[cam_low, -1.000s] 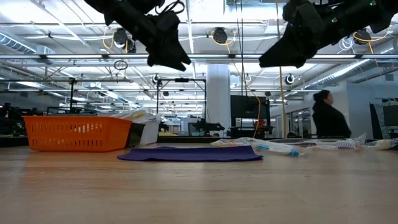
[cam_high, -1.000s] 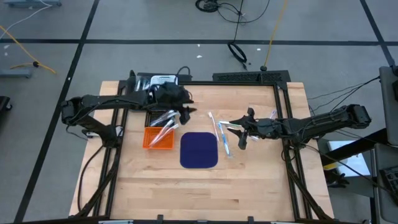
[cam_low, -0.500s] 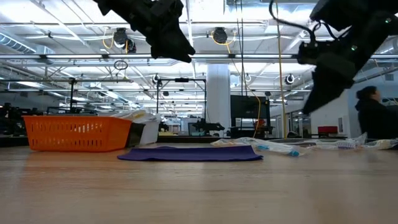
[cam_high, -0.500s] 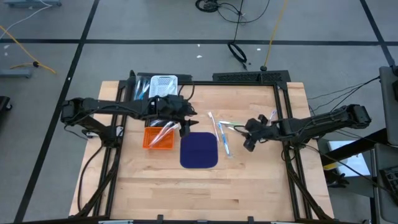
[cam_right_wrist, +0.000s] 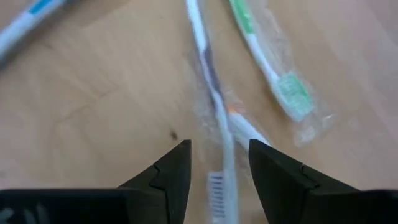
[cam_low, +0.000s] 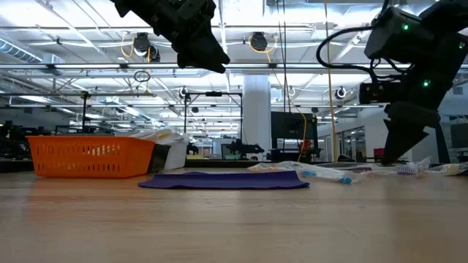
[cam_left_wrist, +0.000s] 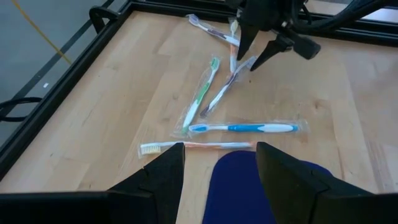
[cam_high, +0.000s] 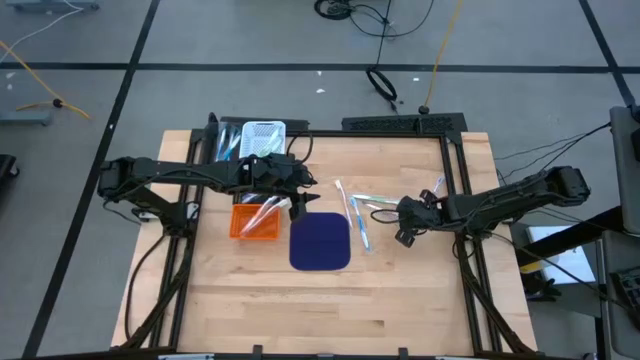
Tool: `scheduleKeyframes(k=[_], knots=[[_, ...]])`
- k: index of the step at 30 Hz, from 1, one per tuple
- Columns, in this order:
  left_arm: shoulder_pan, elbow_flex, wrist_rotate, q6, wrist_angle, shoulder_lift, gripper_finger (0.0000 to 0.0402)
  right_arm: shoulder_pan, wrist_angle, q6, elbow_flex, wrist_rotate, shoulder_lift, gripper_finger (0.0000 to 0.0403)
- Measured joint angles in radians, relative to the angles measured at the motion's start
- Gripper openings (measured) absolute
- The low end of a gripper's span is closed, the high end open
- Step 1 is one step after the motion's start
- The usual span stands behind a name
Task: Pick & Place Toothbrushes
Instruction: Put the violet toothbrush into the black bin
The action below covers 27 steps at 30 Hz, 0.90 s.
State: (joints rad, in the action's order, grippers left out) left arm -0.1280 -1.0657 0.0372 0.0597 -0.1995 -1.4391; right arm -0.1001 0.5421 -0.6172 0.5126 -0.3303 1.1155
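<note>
Several wrapped toothbrushes point(cam_left_wrist: 242, 128) lie flat on the wood to the right of the dark blue mat point(cam_high: 320, 241). More of them lean in the orange basket point(cam_high: 255, 220). My right gripper point(cam_right_wrist: 217, 155) is open and low over the table. Its fingers stand on either side of the head end of a purple-marked toothbrush point(cam_right_wrist: 214, 106) and point down at it; I see no touch. The left wrist view shows this gripper point(cam_left_wrist: 255, 53) from farther off. My left gripper point(cam_high: 296, 200) is open and hangs high between the basket and the mat, holding nothing.
A white basket point(cam_high: 262, 132) stands at the far edge behind the orange one. A green toothbrush point(cam_right_wrist: 267, 62) lies close beside the straddled one. The black frame rail point(cam_left_wrist: 74, 68) runs along the table's edges. Bare wood stretches toward the near edge.
My right gripper has tipped its fingers downward and dropped from high above to just over the toothbrushes, shifting a little toward the near edge. My left gripper moved slightly toward the near edge, uncovering the white basket, then stayed still.
</note>
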Motion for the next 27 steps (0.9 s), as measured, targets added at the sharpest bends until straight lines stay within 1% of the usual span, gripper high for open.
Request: scheduleKeyframes(k=[4, 7, 10, 14, 15, 23, 27], knots=[[0.000, 0.000, 0.000, 0.000, 0.005, 0.000, 0.0200, 0.000, -0.014, 0.000, -0.016, -0.009, 0.018, 0.0145], [0.000, 0.000, 0.000, 0.001, 0.011, 0.000, 0.0200, 0.000, -0.019, 0.000, -0.018, -0.009, 0.029, 0.0123], [-0.001, 0.000, 0.000, 0.001, 0.020, 0.000, 0.0200, 0.000, -0.019, 0.000, -0.018, -0.009, 0.037, 0.0084], [0.000, 0.000, 0.000, 0.001, 0.018, -0.001, 0.0200, 0.000, -0.019, 0.000, -0.018, -0.008, 0.041, 0.0016], [0.000, 0.000, 0.000, 0.001, 0.019, -0.001, 0.0200, 0.000, -0.022, 0.000, -0.018, -0.007, 0.041, 0.0009], [0.000, 0.000, 0.000, 0.001, 0.018, -0.001, 0.0200, 0.000, -0.048, 0.009, -0.016, 0.010, 0.035, 0.0000], [0.000, 0.000, 0.000, 0.001, 0.018, -0.001, 0.0200, 0.000, -0.045, 0.032, 0.009, 0.019, 0.012, 0.0000]])
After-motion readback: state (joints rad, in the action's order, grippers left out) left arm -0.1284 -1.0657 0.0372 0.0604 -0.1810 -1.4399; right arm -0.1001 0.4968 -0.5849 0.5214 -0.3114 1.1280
